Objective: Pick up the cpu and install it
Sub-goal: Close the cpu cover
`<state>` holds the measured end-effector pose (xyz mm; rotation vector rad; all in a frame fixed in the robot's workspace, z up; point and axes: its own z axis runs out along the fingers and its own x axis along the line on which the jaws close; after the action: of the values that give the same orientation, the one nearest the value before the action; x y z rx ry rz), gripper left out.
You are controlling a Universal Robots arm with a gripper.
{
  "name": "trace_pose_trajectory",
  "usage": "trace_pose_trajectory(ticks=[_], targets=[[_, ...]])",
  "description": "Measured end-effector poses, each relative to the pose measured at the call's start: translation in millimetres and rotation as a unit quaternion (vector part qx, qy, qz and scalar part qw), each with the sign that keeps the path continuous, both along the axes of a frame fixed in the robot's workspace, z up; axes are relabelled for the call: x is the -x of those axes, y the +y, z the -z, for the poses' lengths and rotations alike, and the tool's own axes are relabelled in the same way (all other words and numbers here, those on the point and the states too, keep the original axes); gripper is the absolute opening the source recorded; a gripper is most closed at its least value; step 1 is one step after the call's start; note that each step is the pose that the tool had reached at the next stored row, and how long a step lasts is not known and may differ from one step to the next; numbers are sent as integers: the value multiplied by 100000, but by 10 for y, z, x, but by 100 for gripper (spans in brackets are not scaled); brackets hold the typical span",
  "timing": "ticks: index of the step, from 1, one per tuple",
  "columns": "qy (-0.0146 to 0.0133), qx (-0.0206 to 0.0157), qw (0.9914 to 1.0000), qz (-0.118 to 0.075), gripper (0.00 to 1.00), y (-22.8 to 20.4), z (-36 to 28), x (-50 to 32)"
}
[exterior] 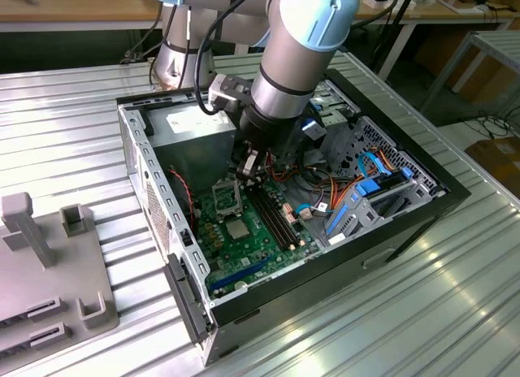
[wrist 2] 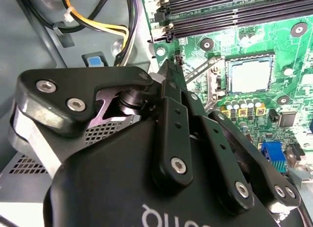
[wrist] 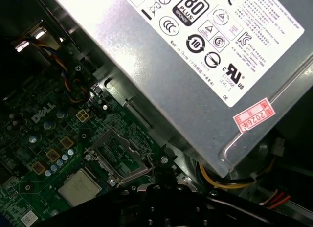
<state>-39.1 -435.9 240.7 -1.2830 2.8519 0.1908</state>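
While the arm hangs inside the open computer case (exterior: 357,231), the cpu (wrist 2: 250,74) is seen lying flat in the square socket (wrist 2: 221,75) on the green board (wrist 2: 274,36); it is also seen in the first wrist view (wrist: 78,188). Beside the socket, the metal frame (wrist: 117,156) is standing open. The gripper (exterior: 249,167) is held above the board, near the socket, and nothing is seen between its fingers; they are together. Long black slots (wrist 2: 230,11) are placed just beside the socket. A grey power box (wrist: 195,56) is mounted near.
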Motion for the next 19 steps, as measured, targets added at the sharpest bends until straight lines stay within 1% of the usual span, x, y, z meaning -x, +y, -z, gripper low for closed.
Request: trace_pose_trajectory(ticks=[9,19], targets=[[-1,722,99996,-608,11,0,-47,2],[-4,1237,99982,-1457,11,-2,-86,11]])
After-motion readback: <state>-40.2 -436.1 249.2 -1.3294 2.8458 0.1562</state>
